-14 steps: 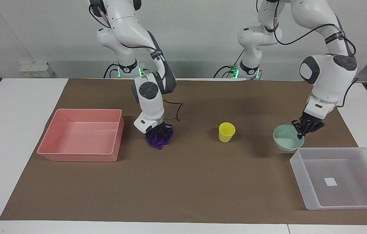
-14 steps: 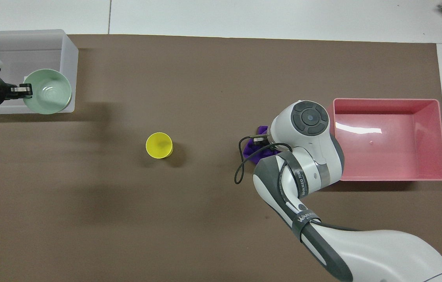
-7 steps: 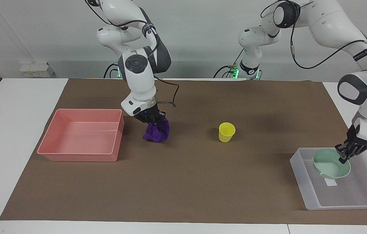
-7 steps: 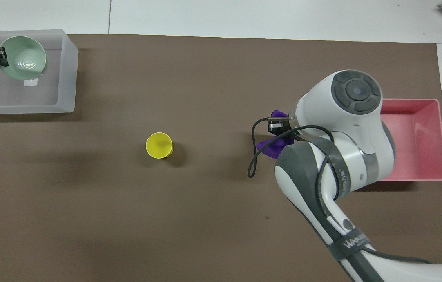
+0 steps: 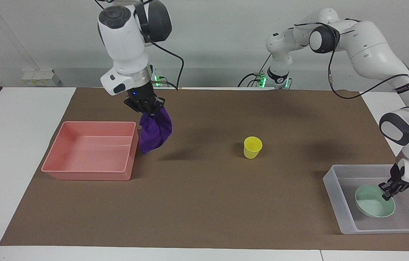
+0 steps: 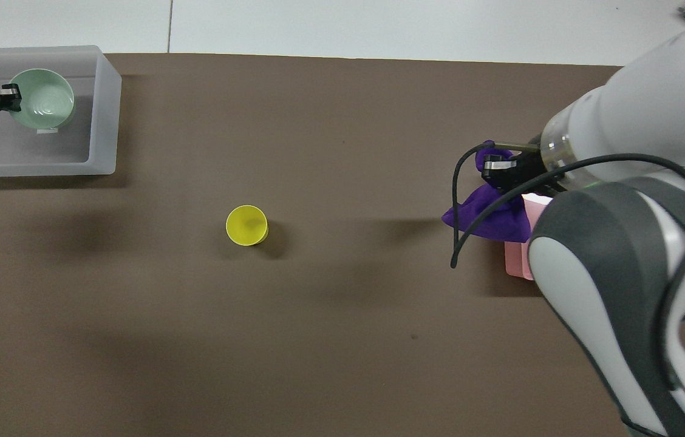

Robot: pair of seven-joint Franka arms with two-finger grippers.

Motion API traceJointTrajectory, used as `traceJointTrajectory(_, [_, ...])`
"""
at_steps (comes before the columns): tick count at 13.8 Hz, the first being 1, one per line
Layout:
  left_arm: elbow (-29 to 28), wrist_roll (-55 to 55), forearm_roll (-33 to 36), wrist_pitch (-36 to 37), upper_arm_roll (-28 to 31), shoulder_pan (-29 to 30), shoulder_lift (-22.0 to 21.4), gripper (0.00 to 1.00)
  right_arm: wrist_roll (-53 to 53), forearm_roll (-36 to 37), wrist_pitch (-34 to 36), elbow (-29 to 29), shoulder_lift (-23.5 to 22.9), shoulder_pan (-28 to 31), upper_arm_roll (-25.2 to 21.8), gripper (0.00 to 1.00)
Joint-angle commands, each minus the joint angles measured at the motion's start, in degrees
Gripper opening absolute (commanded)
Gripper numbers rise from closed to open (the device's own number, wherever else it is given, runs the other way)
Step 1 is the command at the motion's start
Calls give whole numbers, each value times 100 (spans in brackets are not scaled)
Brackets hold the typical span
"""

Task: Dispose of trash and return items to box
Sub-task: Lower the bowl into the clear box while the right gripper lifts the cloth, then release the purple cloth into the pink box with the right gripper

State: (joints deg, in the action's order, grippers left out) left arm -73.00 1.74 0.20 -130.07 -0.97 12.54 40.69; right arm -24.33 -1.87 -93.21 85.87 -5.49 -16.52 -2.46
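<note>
While the right gripper (image 5: 149, 108), raised in the upper left of the facing view, pinches the deep purple cloth wad (image 5: 155, 131) so it dangles beside the pink rectangular plastic tray (image 5: 90, 150), the left gripper (image 5: 389, 191) at the lower right is clamped on the rim of the shallow pale mint-green bowl (image 5: 374, 205), tilted inside the translucent whitish plastic tray (image 5: 339, 201). Mid-frame, the small bright yellow plastic cup (image 5: 252, 147) stands upright on the brown mat (image 5: 208, 199).

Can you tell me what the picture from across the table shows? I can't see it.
The right end effector holds a purple cloth up beside a pink tray. The left end effector lowers a green bowl into a clear box.
</note>
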Motion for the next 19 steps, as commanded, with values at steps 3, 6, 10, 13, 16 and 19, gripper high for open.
traceJointTrajectory(3, [-1085, 1, 103, -643, 9, 12, -430, 0, 629, 2, 899, -255, 478, 630, 9, 0])
traceJointTrajectory(6, [-928, 19, 121, -433, 9, -14, -439, 70, 1209, 152, 840, -159, 592, 1114, 35, 0])
traceJointTrajectory(10, [-892, 28, 147, -144, 9, -207, -877, 100, 2202, 230, -386, 856, 794, 1878, 35, 0])
traceJointTrajectory(13, [-1224, 28, 130, 489, 0, -532, -1623, 100, 2687, 450, -1460, 1824, 742, 2152, 35, 0])
traceJointTrajectory(16, [-2320, -16, 130, 641, -8, -971, -2668, 100, 2802, 451, -1902, 2582, 751, 2179, 44, 0])
traceJointTrajectory(19, [-3438, -243, 121, 641, -17, -1480, -3531, 100, 2802, 451, -2568, 3091, 611, 2223, 44, 0])
